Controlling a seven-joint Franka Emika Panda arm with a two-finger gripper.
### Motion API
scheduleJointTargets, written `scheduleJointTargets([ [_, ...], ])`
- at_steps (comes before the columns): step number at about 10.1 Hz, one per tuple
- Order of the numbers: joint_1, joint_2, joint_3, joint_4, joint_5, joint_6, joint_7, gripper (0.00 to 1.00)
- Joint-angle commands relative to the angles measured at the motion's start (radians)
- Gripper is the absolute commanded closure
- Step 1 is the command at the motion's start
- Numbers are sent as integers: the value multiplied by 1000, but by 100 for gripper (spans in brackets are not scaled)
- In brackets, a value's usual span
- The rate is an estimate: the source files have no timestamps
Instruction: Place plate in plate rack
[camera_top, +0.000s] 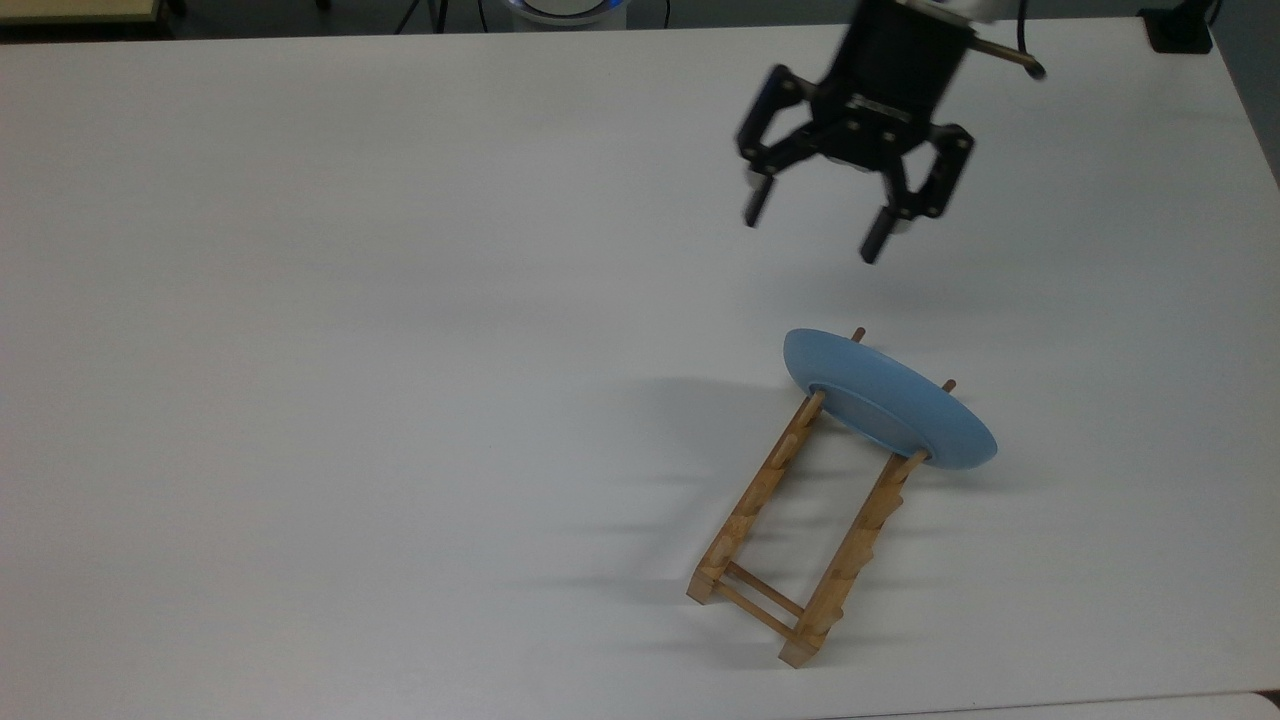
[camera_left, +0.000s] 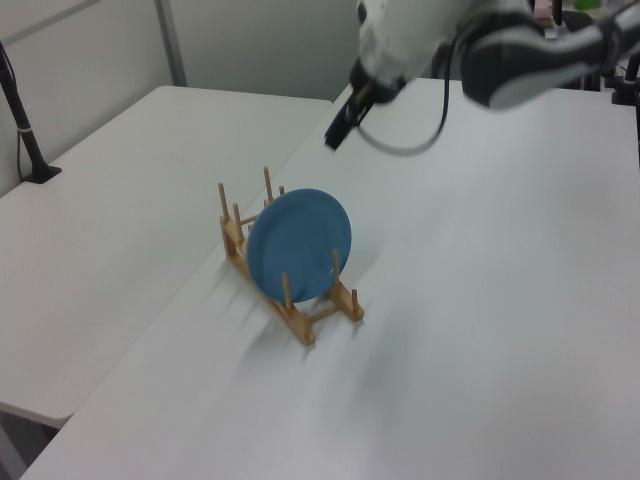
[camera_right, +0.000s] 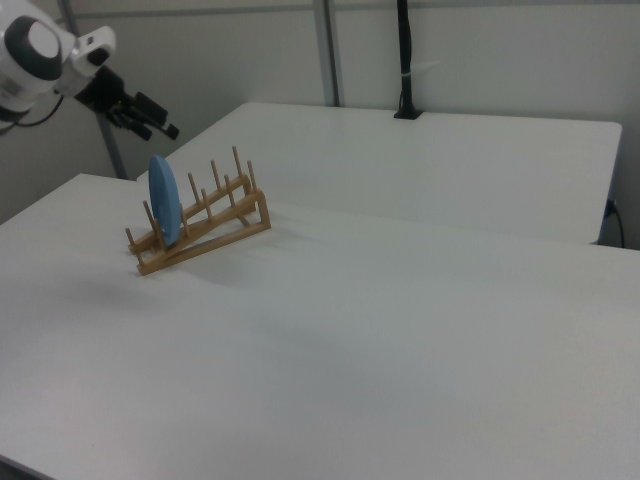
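The light-blue plate (camera_top: 885, 398) stands on edge between the pegs at one end of the wooden plate rack (camera_top: 800, 520). It shows from the back in the left view as a blue disc (camera_left: 299, 245) in the rack (camera_left: 290, 285), and edge-on in the right view (camera_right: 164, 199), near the left end of the rack (camera_right: 205, 222). My gripper (camera_top: 812, 228) hangs open above the table, well clear of the plate and holding nothing. In the left view the gripper (camera_left: 338, 124) is above and behind the plate; in the right view the gripper (camera_right: 150, 118) is up and left of it.
The rack sits on a large white table (camera_top: 400, 350). A second white table (camera_left: 120, 200) stands alongside with no gap between them. A black post (camera_right: 405, 60) rises at the far table's back edge.
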Motion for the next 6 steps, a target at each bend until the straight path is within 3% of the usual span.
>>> scheduleJointTargets([
  [1, -156, -130, 1, -40, 337, -189, -323, 0],
  [2, -223, -152, 1, -41, 444, -290, -437, 0],
  [3, -283, -166, 1, -43, 506, -356, -493, 0],
  [6, -366, -224, 2, -87, 532, -449, -584, 0],
])
